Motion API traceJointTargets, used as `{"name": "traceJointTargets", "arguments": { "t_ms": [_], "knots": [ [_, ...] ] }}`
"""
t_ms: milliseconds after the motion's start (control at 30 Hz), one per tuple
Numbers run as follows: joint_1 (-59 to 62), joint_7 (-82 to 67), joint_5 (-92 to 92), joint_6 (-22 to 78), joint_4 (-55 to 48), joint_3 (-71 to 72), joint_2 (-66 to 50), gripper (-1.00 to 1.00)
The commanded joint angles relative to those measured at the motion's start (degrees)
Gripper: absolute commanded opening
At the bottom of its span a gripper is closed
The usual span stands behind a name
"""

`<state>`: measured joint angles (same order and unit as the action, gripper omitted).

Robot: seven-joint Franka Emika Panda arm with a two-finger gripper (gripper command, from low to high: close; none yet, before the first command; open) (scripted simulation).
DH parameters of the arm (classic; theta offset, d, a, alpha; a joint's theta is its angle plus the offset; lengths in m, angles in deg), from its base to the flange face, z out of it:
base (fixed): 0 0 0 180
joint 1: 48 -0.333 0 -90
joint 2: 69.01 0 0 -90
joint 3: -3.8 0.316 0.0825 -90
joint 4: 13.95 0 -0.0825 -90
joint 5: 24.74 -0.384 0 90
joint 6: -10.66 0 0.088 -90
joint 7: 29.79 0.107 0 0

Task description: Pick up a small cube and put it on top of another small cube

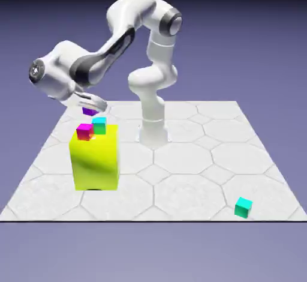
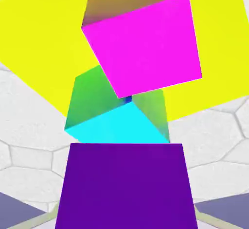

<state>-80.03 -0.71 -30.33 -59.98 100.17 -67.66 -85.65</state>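
The claw (image 1: 91, 105) is gripping the small purple cube (image 1: 89, 111), its fingers pressed tight against it, and is holding it in the air just above the big yellow block (image 1: 95, 158). In the hand view the purple cube (image 2: 125, 186) is filling the bottom edge and hiding the fingertips. Right below it, two cubes are sitting on the block's top: a teal cube (image 1: 99, 125) and a pink cube (image 1: 84, 132), close together, the pink one nearer the block's front corner. These two are crowding the block's top under the claw. A second teal cube (image 1: 243, 207) is lying well apart on the tiled table (image 1: 198, 167), toward the exterior view's right.
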Motion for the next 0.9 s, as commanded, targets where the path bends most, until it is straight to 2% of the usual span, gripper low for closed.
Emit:
{"name": "traceJointTargets", "arguments": {
  "t_ms": [0, 800, 833, 867],
  "knots": [
    [1.86, 0.48, 0.42, -0.34, 0.4, 2.08, 0.65, -1.0],
    [46.31, 12.59, 8.32, -8.03, 10.0, 51.82, 16.21, -1.0],
    [46.31, 12.59, 8.32, -8.03, 10.0, 51.82, 16.21, 1.0],
    [46.31, 12.59, 8.32, -8.03, 10.0, 51.82, 16.21, 1.0]
  ]
}}
